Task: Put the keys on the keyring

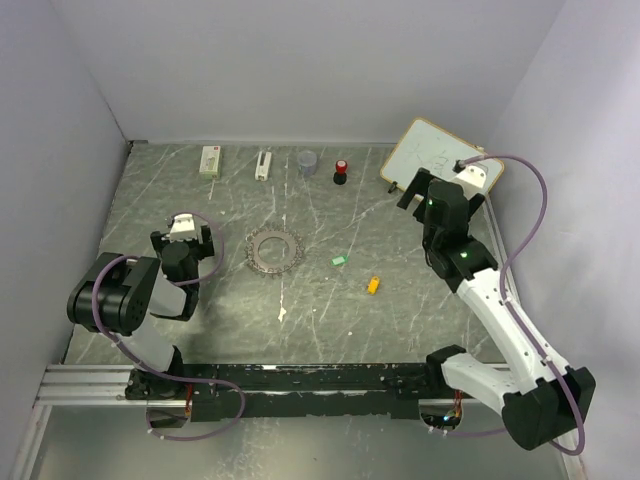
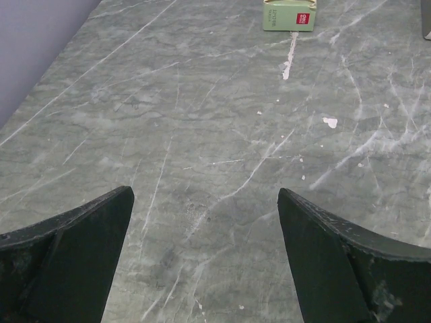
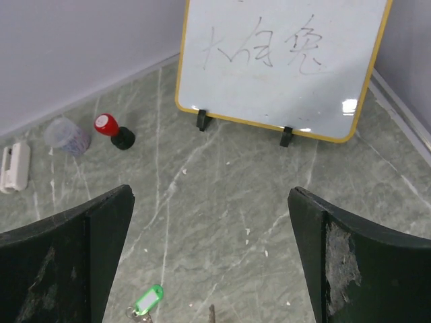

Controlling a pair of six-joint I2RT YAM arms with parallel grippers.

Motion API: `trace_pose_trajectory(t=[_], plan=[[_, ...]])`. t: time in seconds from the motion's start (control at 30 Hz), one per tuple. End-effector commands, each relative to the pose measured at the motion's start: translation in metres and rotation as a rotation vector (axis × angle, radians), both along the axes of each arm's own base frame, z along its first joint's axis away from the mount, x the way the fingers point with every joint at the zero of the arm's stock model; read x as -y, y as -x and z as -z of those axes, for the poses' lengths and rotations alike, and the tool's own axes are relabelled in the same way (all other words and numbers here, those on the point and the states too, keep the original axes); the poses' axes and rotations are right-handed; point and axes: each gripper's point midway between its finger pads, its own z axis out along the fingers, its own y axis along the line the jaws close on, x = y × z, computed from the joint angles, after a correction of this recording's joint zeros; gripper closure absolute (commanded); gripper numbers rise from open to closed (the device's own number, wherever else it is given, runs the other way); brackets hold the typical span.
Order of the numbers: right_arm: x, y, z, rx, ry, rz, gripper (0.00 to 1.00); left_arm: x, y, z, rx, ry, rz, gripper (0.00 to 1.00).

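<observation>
Left pincer: my left gripper [image 2: 205,194] is spread wide and released, with nothing between its black fingers; only the marbled grey-green tabletop [image 2: 202,101] lies under it.
Right pincer: my right gripper [image 3: 210,193] is equally spread and empty, facing the yellow-framed whiteboard [image 3: 283,60] at the overhead view's upper right.
Keyring: the large thin metal ring with a toothed silvery rim [image 1: 275,250] lies flat left of centre, near the left gripper.
Keys: the small bright green key [image 1: 339,260] sits about centre frame, and the small yellow-orange key [image 1: 373,285] is just lower right of it. Both lie apart from the ring.
Progress: I judge nothing threaded yet.
Risk, pickup: the keys lie flat on stone, so an off-centre close could flick one away.
Risk, ring: it lies loose, and a nudge instead of a firm clamp would slide it.
Risk, aim: my right wrist view catches the green key only at its bottom edge and the yellow-orange one not at all.
</observation>
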Motion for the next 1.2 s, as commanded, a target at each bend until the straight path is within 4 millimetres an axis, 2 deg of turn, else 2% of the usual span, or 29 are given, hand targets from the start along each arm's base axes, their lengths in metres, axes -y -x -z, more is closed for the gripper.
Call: trace_pose_trajectory(t=[0.0, 0.17, 0.23, 0.33, 0.6, 0.7, 0.77, 0.8, 0.9, 0.93, 1.0, 1.07, 1.17], plan=[[-0.013, 0.001, -0.007, 0.082, -0.029, -0.079, 0.00, 0.000, -0.004, -0.009, 0.032, 0.015, 0.004, 0.00], [-0.065, 0.019, -0.015, 0.236, -0.073, -0.430, 0.00, 0.000, -0.005, -0.009, 0.031, 0.015, 0.004, 0.00], [-0.069, 0.028, -0.020, 0.289, -0.071, -0.475, 0.00, 0.000, -0.004, -0.008, 0.030, 0.015, 0.004, 0.00], [-0.060, 0.032, -0.025, 0.295, -0.072, -0.437, 0.00, 0.000, -0.004, -0.008, 0.030, 0.015, 0.004, 0.00], [-0.054, 0.022, -0.002, 0.120, 0.013, -0.404, 0.00, -0.003, -0.003, -0.011, 0.041, 0.010, -0.009, 0.00], [-0.051, 0.020, 0.006, 0.089, 0.024, -0.390, 0.00, -0.002, 0.001, -0.031, 0.082, -0.003, -0.025, 0.00], [-0.051, 0.018, 0.011, 0.073, 0.024, -0.386, 0.00, 0.005, 0.000, -0.050, 0.074, -0.033, -0.017, 0.00], [-0.052, 0.017, 0.013, 0.065, 0.024, -0.386, 0.00, 0.007, -0.001, -0.066, 0.094, -0.023, -0.030, 0.00], [-0.057, 0.012, 0.021, 0.042, 0.017, -0.403, 0.00, 0.007, -0.004, -0.103, 0.144, 0.221, -0.128, 0.01], [-0.060, 0.011, 0.024, 0.028, 0.015, -0.414, 0.00, 0.014, -0.009, -0.122, 0.145, 0.314, -0.130, 0.00], [-0.067, 0.010, 0.029, 0.007, 0.007, -0.447, 0.00, 0.033, -0.013, -0.136, 0.088, 0.410, -0.070, 0.01], [-0.073, 0.011, 0.036, -0.015, -0.002, -0.478, 0.00, 0.051, -0.011, -0.139, 0.021, 0.475, -0.003, 0.00], [-0.088, 0.013, 0.050, -0.044, -0.014, -0.558, 0.03, 0.081, -0.005, -0.143, 0.010, 0.562, 0.138, 0.04]])
